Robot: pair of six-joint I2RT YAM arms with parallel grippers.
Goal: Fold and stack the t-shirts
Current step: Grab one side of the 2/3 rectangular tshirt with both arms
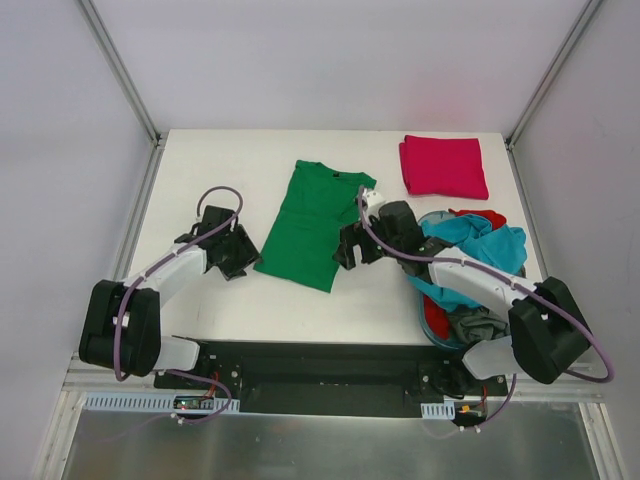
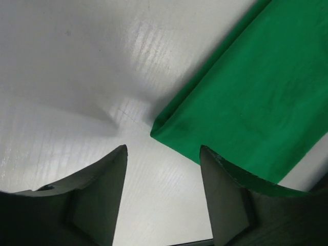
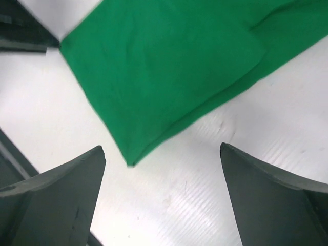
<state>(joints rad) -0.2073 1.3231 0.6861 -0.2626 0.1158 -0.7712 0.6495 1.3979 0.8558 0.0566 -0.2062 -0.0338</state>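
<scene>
One of five done: pink shirt (image 1: 444, 166) folded, far-right of green shirt (image 1: 312, 225) | green shirt folded lengthwise only | left end effector (image 1: 238, 255) parted around its near-left corner, not pinching | right end effector (image 1: 350, 247) wide open, near-right corner | unfolded shirts (image 1: 470, 250) in tub (image 1: 428, 316), right of it

1. In my left wrist view the green t-shirt (image 2: 256, 87) is cut by the top and right edges.
2. My left fingers (image 2: 92, 205) run out at the bottom edge; whether one touches the cloth, I cannot tell.
3. My right wrist view is slightly blurred; the shirt is cut at the top there.
4. From above, my right arm (image 1: 470, 278) and the piled shirts (image 1: 470, 240) hide most of the blue tub (image 1: 428, 320).
</scene>
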